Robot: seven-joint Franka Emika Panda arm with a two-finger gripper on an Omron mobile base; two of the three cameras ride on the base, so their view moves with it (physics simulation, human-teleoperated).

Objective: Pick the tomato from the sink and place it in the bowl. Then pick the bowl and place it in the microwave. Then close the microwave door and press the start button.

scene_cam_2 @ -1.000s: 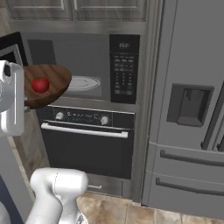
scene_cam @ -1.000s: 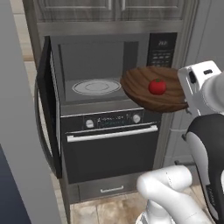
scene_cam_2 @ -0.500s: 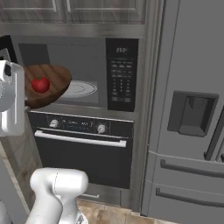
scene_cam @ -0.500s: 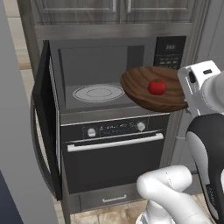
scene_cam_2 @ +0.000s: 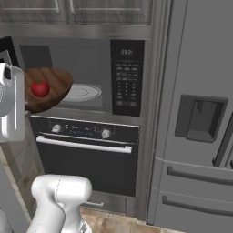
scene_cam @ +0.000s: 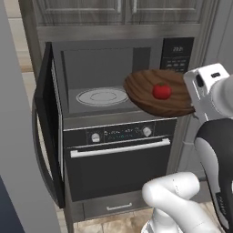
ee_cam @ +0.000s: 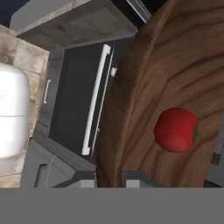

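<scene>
The gripper (ee_cam: 110,177) pinches the rim of the bowl (scene_cam: 157,93), held in the air before the open microwave (scene_cam: 109,82). The tomato (scene_cam: 161,90) rests inside the bowl. The microwave door (scene_cam: 45,132) stands swung wide left.

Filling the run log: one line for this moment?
gripper: shut on bowl | tomato: in bowl | microwave door: open

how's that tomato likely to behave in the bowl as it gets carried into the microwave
The tomato is round and glossy, so it will probably roll if the bowl tips. It lies loose on the shallow wood, gripped by nothing. The gripper pinches just the rim, so a jolt could send it toward the low edge.
</scene>
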